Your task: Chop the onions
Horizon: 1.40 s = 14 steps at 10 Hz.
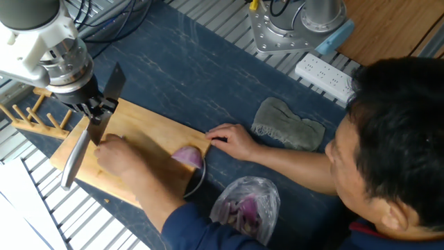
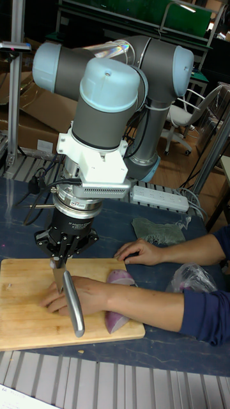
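Note:
My gripper [image 1: 97,114] [image 2: 59,261] is shut on a knife. The knife's silver handle [image 1: 73,161] [image 2: 73,308] slants down over the left part of the wooden cutting board [image 1: 156,128] [image 2: 22,307], and its dark blade [image 1: 114,83] points up and back. A person's hand [image 1: 119,156] [image 2: 83,297] rests on the board right beside the knife and hides whatever onion lies under it. One purple onion wedge [image 1: 187,155] [image 2: 119,278] sits near the board's right end. A second purple piece [image 2: 115,319] lies at the front edge.
The person's other hand [image 1: 232,141] holds the board's right corner. Off the board are a clear bag of onion scraps [image 1: 246,205] [image 2: 191,278], a grey-green cloth [image 1: 288,125], a white power strip [image 1: 326,75] and a wooden peg rack [image 1: 28,118]. The person's head [image 1: 399,132] fills the right side.

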Each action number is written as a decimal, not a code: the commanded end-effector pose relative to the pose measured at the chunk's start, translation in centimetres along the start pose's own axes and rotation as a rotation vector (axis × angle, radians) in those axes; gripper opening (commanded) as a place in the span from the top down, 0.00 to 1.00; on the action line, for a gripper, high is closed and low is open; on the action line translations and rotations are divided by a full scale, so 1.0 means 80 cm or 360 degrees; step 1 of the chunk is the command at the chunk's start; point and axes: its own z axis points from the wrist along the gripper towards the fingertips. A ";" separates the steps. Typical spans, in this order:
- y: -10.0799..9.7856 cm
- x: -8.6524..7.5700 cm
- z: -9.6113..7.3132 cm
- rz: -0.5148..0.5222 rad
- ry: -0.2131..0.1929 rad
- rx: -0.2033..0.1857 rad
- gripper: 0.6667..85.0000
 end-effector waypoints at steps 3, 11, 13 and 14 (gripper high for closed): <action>-0.026 0.033 -0.020 0.0009 0.0066 0.0122 1.00; -0.043 0.068 -0.041 0.0036 0.0061 0.0145 1.00; -0.039 0.072 -0.046 0.0064 0.0034 0.0134 1.00; -0.032 0.073 -0.049 0.0078 0.0022 0.0110 1.00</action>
